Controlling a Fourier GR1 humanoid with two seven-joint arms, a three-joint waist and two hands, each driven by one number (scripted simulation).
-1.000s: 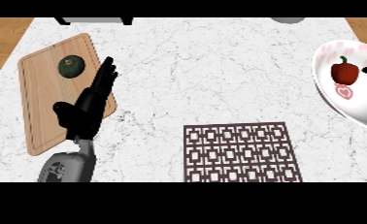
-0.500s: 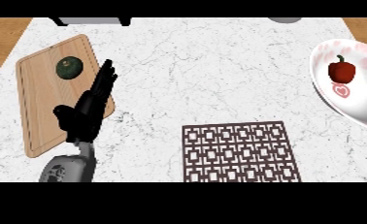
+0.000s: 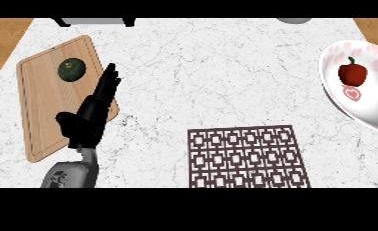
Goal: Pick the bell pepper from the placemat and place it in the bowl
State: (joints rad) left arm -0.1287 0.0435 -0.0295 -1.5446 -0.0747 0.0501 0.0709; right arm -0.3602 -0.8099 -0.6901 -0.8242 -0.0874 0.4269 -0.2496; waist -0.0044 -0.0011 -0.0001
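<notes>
Since the frame half a second ago you will find almost nothing changed: your left hand (image 3: 87,116) stays over the right edge of the wooden cutting board (image 3: 44,100) at the desk's left side, fingers straight and pointing toward the far edge, holding nothing. The right hand is out of view. The bell pepper (image 3: 352,72) has stayed inside the white bowl (image 3: 332,70) at the desk's right edge, beside a small heart mark on the bowl's inside. The brown patterned placemat (image 3: 247,156) lies at the near edge, right of centre, with nothing on it. Count one pepper, one bowl, one placemat, one cutting board, and one dark green round vegetable (image 3: 71,69) on the board's far end.
</notes>
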